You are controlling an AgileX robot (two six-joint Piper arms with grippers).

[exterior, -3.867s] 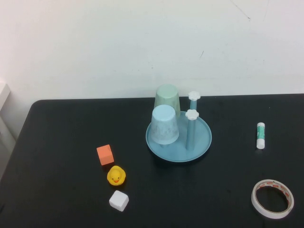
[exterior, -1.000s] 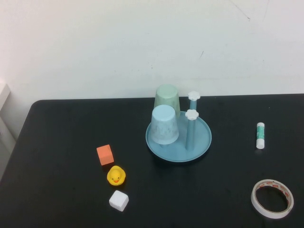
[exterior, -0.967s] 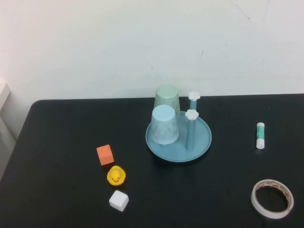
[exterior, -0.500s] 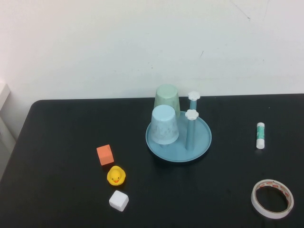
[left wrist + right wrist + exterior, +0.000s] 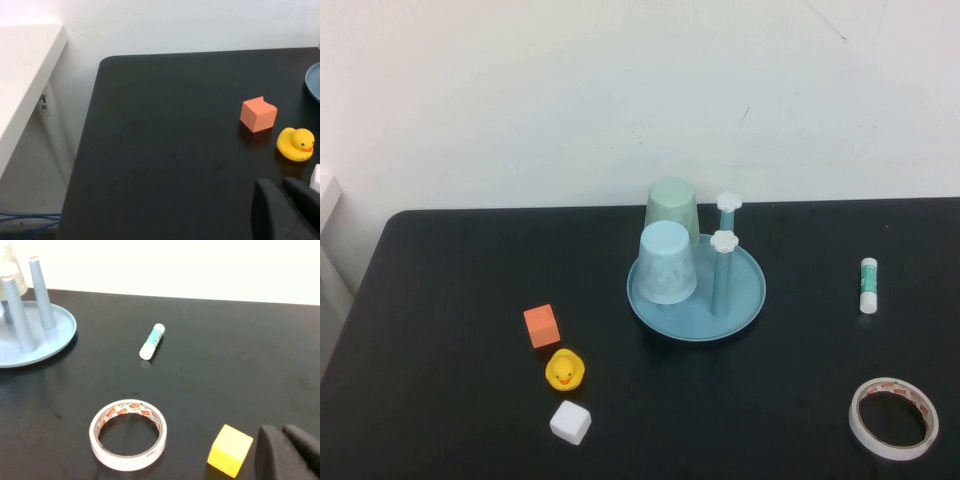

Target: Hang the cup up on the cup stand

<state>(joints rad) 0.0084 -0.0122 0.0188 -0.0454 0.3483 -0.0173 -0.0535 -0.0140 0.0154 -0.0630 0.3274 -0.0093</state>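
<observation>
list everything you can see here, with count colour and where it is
cup: 1, pale mint green, upside down at the back of the cup stand
blue cup: 1, light blue, upside down at the stand's front left
cup stand: 1, teal-blue tray, two bare white-capped pegs, table centre
orange cube: 1, orange, left of the stand
duck: 1, yellow, just nearer than the orange cube
white cube: 1, white, near edge
glue stick: 1, white and green, right side
tape roll: 1, white, near right
yellow cube: 1, yellow, beside the right gripper
table: 1, black
left gripper: shut, near the left corner
right gripper: shut, near the right corner
</observation>
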